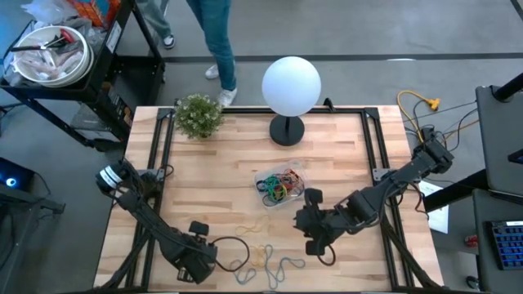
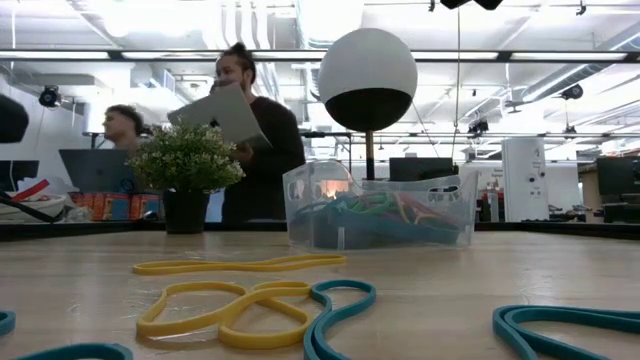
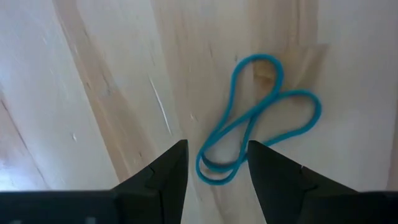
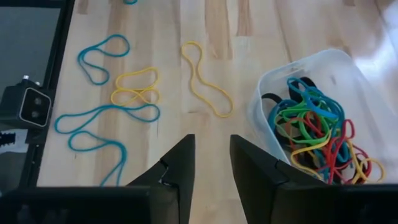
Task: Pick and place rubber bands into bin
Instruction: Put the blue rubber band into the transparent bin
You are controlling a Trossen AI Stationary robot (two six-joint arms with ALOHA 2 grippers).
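The clear bin point(image 1: 280, 186) sits mid-table, holding a tangle of coloured rubber bands point(image 4: 314, 127). Loose bands lie flat on the wood nearer the near edge: a long yellow one point(image 4: 205, 78), a twisted yellow one point(image 4: 135, 87), and teal ones point(image 4: 102, 127). My left gripper point(image 3: 217, 168) is open near the table's near edge point(image 1: 204, 260), with its fingertips on either side of the end of a twisted teal band point(image 3: 258, 118). My right gripper point(image 4: 211, 155) is open and hovers to the near right of the bin point(image 1: 313, 233), holding nothing.
A white globe lamp point(image 1: 290, 86) and a small potted plant point(image 1: 198, 114) stand at the far edge behind the bin. A black frame runs along the table's sides point(image 1: 155, 171). People stand beyond the far edge point(image 2: 250, 130). Bare wood lies left of the bin.
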